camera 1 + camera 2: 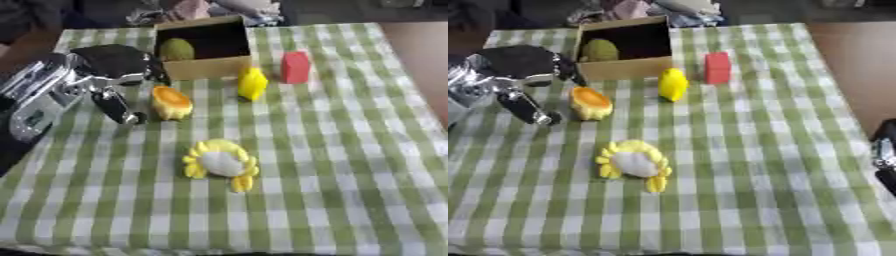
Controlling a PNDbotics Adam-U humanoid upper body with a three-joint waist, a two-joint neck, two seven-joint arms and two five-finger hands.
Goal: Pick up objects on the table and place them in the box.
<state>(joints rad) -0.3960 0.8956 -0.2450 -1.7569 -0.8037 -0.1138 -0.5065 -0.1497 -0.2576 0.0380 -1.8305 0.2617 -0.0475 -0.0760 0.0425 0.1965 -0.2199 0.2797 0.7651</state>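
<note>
Four items are still sitting out: yellow-and-white crab toy (220,164) nearest, orange cup-shaped toy (171,102) just beside the left hand (112,75), fingers released; then yellow toy (252,83), red block (295,67). Cardboard box (206,67) is holding one green round fruit (176,49). Right hand (885,155) is idling, fingers unclear.

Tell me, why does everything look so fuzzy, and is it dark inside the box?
Both eye views are soft all over, so the yellow-and-white toy has smeared edges. In the left eye view, the box is dark with shadow inside, with only a greenish round thing showing. The left hand's silver parts shine brightly. In the right eye view, the right hand is a dark blur at the edge.
</note>
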